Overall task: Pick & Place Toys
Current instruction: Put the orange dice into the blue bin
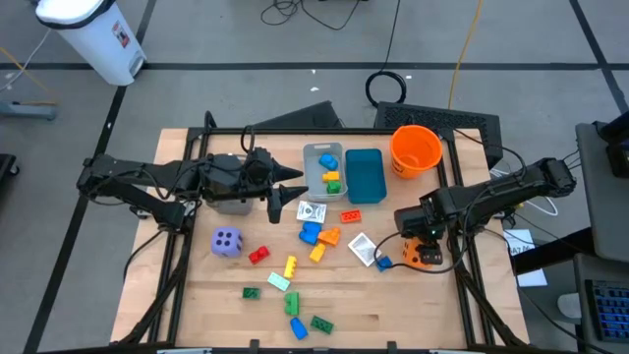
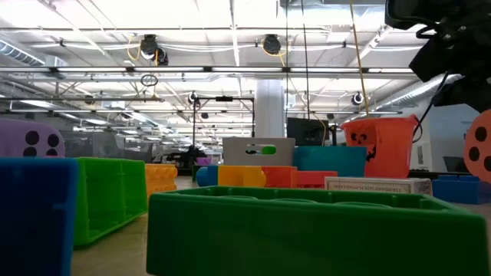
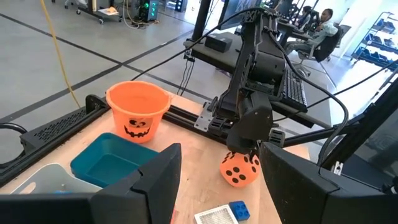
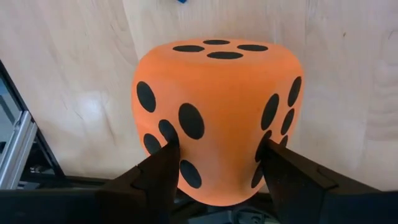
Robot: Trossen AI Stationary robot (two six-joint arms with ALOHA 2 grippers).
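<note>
We see the right tool (image 4: 214, 165) at the right side of the worktop (image 1: 197, 295), and its two dark fingers (image 4: 163, 168) press on both sides of the orange dice (image 4: 217, 118), so it is grasping this dice. In the high view the dice (image 1: 425, 256) is under the right arm, near the right edge of the worktop, and a blue brick (image 1: 383, 263) and a white packet (image 1: 362, 248) lie just beside it. The left tool (image 1: 285, 192) hangs over the middle of the worktop, close to the grey bin (image 1: 313, 157); its fingers (image 3: 149, 180) are apart and nothing is between them. The teal bin (image 1: 364, 175) stands beside the grey one, and the orange bucket (image 1: 415, 149) is behind them to the right. The purple dice (image 1: 227, 242) sits on the left part of the worktop, and more bricks in red, yellow, green and blue are scattered in the middle and toward the front.
</note>
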